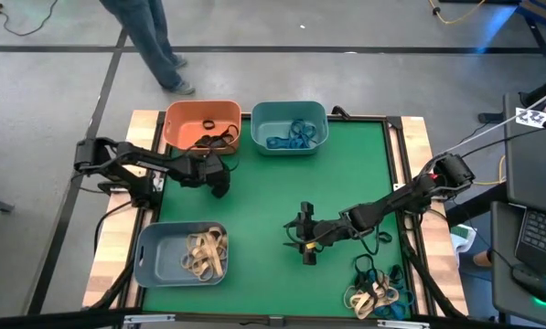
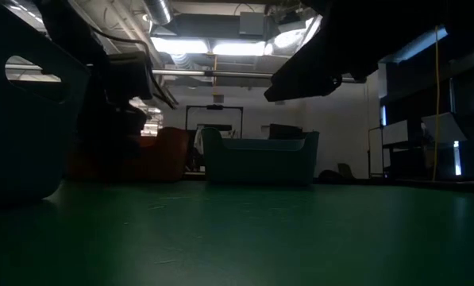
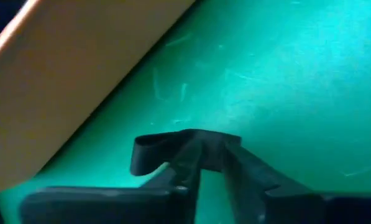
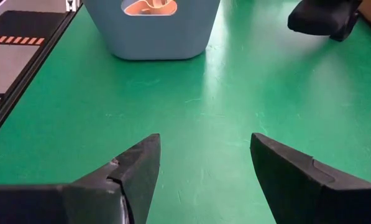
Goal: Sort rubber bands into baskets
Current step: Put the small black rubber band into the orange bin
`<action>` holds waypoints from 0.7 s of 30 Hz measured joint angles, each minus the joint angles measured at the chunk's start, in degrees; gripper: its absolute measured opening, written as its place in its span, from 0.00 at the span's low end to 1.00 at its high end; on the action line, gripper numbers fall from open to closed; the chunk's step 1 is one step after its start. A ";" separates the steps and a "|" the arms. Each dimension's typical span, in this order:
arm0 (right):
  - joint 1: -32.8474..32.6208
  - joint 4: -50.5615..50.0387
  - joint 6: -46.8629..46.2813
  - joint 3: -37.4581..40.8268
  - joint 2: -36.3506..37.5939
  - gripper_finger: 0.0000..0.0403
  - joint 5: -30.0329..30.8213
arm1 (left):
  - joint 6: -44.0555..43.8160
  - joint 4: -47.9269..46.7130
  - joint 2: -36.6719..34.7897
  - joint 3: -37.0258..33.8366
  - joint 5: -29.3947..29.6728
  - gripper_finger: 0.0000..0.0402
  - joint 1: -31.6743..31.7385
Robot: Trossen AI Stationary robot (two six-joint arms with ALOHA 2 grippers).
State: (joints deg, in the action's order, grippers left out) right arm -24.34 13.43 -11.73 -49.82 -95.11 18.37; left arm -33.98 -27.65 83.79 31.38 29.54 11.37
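A green mat (image 1: 346,183) covers the table. Near the front edge, an unsorted heap of rubber bands (image 1: 375,291) remains, while tan ones fill the grey-blue basket (image 1: 146,260). The right gripper (image 1: 306,239) hovers with jaws wide over clear mat. Farther back, the left gripper (image 3: 205,149) is closing on a black band (image 3: 149,149) beside the orange basket (image 1: 176,128); the teal basket (image 1: 289,114) holds blue ones.

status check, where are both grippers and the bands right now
Left gripper closing on a black rubber band beside the orange plastic basket. Right gripper open, empty, mid-mat. Unsorted band pile at near right corner. Nothing blocking.
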 joint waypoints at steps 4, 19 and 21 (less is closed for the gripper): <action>0.00 0.01 0.00 0.00 0.00 0.62 0.01 | 3.89 1.30 -0.15 -0.15 -1.30 0.02 -0.59; 0.00 -0.35 0.22 -0.02 0.00 0.62 0.02 | 4.81 0.76 -11.32 4.15 -8.91 0.01 -6.37; 0.00 -0.35 0.24 -0.02 0.00 0.62 0.02 | 4.82 0.77 -12.40 4.15 -9.79 0.00 -6.51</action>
State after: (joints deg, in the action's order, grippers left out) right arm -24.34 13.08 -11.49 -49.84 -95.11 18.39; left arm -29.16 -26.87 71.39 35.53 19.75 4.86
